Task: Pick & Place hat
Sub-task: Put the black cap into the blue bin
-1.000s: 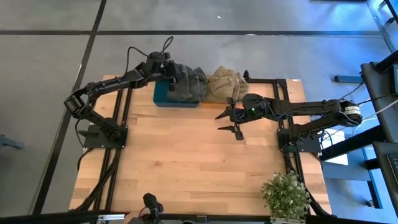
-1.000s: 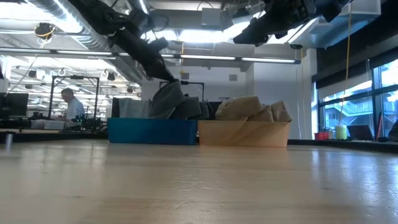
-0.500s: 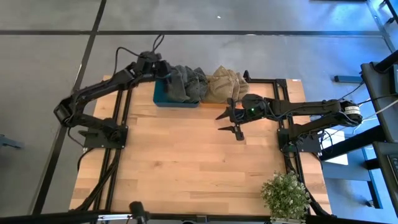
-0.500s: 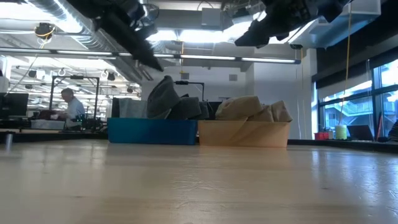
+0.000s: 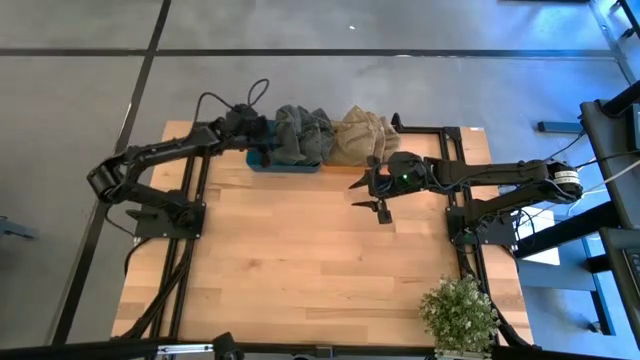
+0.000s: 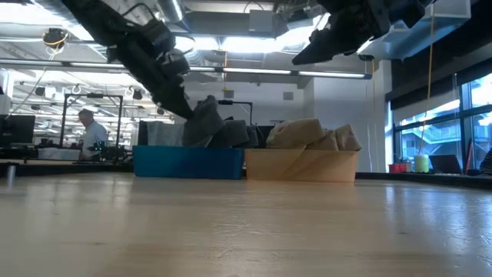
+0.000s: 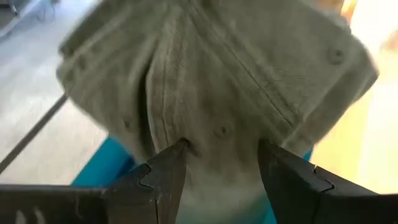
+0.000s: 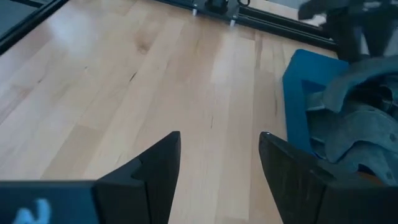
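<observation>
Two bins sit side by side at the back of the desk, hats piled in them.

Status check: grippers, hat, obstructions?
Left gripper open against grey hat in blue bin. Right gripper open, hovering mid-table. Nothing blocking.

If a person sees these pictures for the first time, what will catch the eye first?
Probably the left gripper, open against a grey hat piled in the blue bin at the table's far edge. Beside it, an orange bin holds tan hats. The right gripper hovers open nearby.
</observation>
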`<action>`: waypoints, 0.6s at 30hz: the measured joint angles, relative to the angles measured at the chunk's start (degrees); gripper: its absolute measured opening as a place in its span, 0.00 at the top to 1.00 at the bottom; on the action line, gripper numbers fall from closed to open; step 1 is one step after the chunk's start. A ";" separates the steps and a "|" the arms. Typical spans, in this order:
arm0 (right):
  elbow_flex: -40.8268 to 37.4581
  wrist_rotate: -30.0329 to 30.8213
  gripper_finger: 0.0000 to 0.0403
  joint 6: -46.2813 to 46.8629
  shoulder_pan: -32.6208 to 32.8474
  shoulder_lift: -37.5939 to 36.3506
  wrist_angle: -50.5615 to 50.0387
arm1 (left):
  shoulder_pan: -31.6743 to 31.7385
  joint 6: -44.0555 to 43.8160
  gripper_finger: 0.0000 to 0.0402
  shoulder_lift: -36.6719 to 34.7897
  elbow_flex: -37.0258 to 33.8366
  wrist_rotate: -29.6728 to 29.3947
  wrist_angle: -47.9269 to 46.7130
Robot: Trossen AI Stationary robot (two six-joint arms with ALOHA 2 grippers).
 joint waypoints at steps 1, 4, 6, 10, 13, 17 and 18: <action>0.00 0.00 0.46 -0.05 0.02 0.00 0.02 | -0.32 -0.61 0.52 0.62 -0.61 0.11 2.61; -0.11 -0.01 0.46 0.03 0.02 0.00 0.15 | -1.11 -1.31 0.52 2.84 -1.53 0.12 6.04; -0.45 -0.02 0.46 0.00 0.02 0.00 0.35 | -1.79 -1.35 0.52 4.83 -1.57 0.07 8.43; -1.27 -0.01 0.46 -0.02 0.02 0.00 0.45 | -2.69 -1.66 0.52 9.14 -1.57 -1.87 13.16; -1.36 -0.02 0.46 0.08 0.02 0.00 0.47 | -2.83 -1.66 0.52 11.44 -1.57 -3.29 15.67; -1.36 -0.02 0.46 0.06 0.02 0.00 0.51 | -2.78 -1.27 0.52 11.94 -1.59 -3.33 17.09; -1.36 0.00 0.46 0.01 0.02 0.00 0.54 | -2.79 -1.26 0.52 11.67 -1.63 -3.33 17.35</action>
